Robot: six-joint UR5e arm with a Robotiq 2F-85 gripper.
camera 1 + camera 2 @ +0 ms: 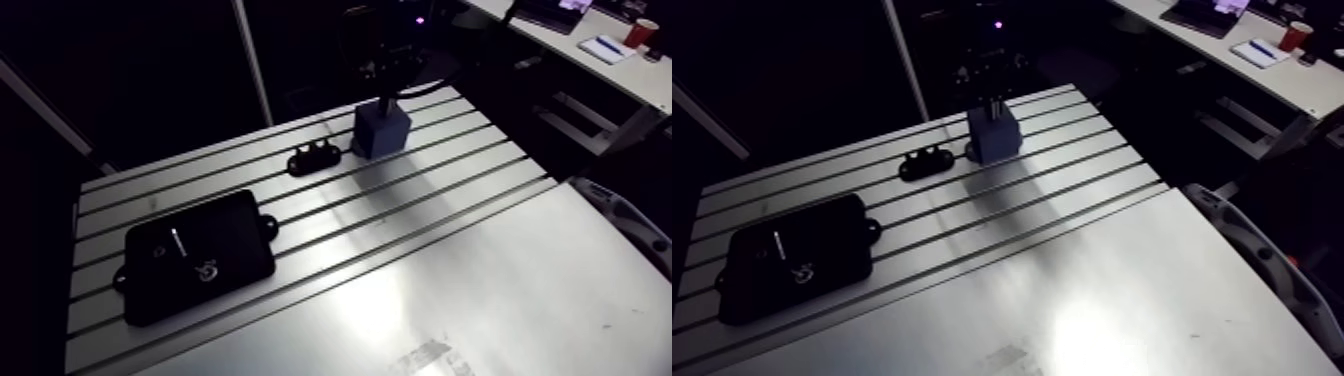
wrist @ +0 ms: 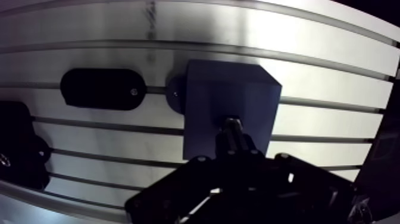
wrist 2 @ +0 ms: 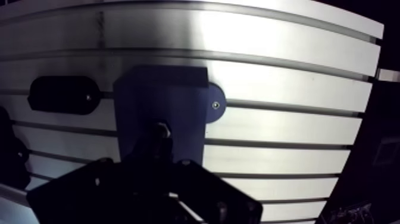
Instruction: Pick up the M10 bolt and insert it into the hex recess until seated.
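Inspection at the far end of the table (image 1: 430, 190): the gripper (image 2: 235, 152) stands directly over the blue block (image 2: 229, 101), which sits near the table's far edge, close to one far corner. In the wrist view the M10 bolt (image 2: 232, 130) projects from between the fingers (image 2: 256, 159), which are closed in on its shank with no gap showing on either side; the fingertips are dark and their outline is hard to trace. The bolt's free end lies at the block's top face. The hex recess is hidden under the bolt and gripper, so it cannot be told whether the bolt has entered it or is seated. A rounded flange tab (image 3: 214, 105) with a single screw juts from the block's base, flat on the table. Clearances: a black oval fixture (image 1: 315, 158) lies just beside the block along the same run of slots, apart from it. A large flat black plate (image 1: 198, 255) lies well apart, toward the opposite end of the table and close to that edge. Between these items and on the near side of the block the slotted surface is open. Surface: parallel slots run the length of the aluminium top. The nearer portion is a smooth sheet (image 1: 480, 290) without slots, bearing a bright glare patch and light scuff marks. A dark shadow band falls across the slots on the near side of the block.
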